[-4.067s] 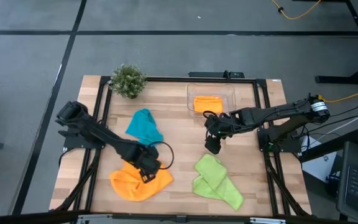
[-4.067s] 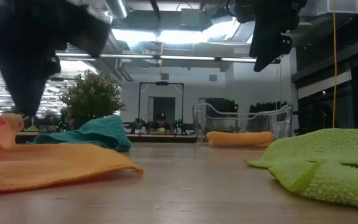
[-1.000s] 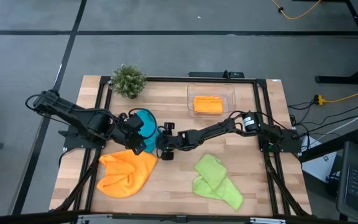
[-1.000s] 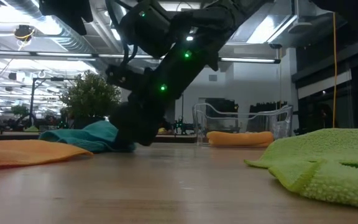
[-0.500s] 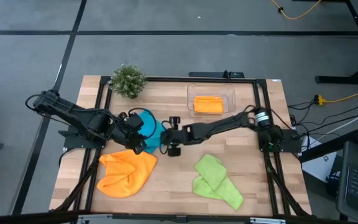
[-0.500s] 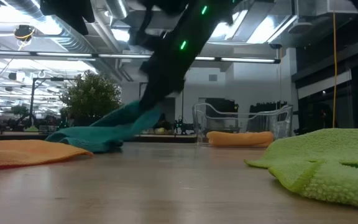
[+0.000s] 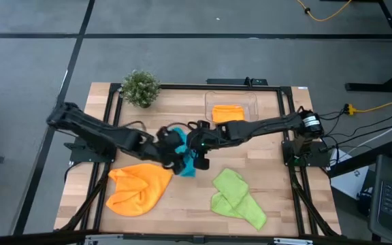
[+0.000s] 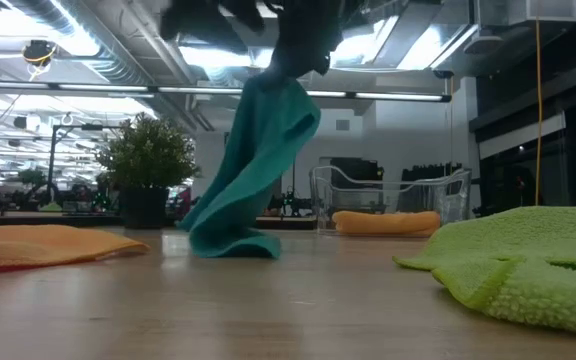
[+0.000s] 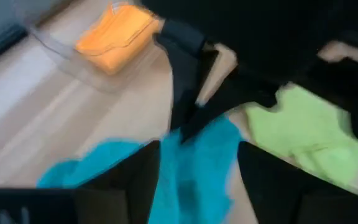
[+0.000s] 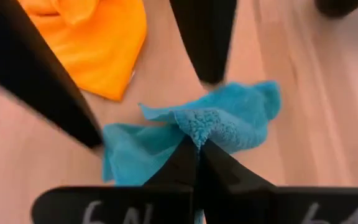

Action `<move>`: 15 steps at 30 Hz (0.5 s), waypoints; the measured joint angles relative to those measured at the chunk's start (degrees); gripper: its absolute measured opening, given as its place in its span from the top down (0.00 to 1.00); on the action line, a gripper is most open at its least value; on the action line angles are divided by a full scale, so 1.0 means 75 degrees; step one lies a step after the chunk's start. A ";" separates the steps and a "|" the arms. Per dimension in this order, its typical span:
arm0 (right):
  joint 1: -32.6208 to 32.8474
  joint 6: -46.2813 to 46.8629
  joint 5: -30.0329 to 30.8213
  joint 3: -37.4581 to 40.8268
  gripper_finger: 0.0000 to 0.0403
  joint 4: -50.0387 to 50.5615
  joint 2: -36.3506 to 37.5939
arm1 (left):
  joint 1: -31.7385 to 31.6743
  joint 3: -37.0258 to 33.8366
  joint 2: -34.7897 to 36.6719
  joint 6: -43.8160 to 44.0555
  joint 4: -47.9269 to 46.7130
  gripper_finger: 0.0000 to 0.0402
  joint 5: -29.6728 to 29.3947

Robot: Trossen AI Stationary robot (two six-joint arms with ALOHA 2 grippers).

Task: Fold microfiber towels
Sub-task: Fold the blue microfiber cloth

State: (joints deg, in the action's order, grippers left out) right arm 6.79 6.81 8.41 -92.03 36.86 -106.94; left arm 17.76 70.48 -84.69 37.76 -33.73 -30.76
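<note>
Our right claw (image 7: pixel 194 155) has just pinched shut on the teal towel (image 8: pixel 253 170) and lifted it near the tabletop's middle, our left claw (image 7: pixel 173 158) open beside it, so folding can begin.

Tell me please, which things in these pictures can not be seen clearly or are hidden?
- Teal towel: low view, its gripped top is lost against the dark arm above; high view, both arms cover part of it.
- Left hand: high view, too small to judge any contact with the towel.
- Left wrist view: motion blur smears the lime green towel and the tub.
- Right hand: shut on the teal towel; its fingertips hide the pinched fold.
</note>
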 joint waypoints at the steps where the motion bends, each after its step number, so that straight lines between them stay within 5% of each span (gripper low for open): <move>1: 0.0000 0.0142 -0.0118 0.0000 0.99 0.0058 0.0000 | -0.0053 -0.0001 -0.0161 -0.0069 0.0099 0.48 -0.0045; 15: 0.0029 0.1284 -0.0052 0.0006 0.99 0.0624 0.0849 | -0.0139 -0.0001 -0.0757 0.0143 -0.0132 0.48 -0.1419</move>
State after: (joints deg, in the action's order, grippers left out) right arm 7.01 16.44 8.02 -91.98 41.54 -100.57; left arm 16.71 70.48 -90.37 38.83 -34.72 -41.41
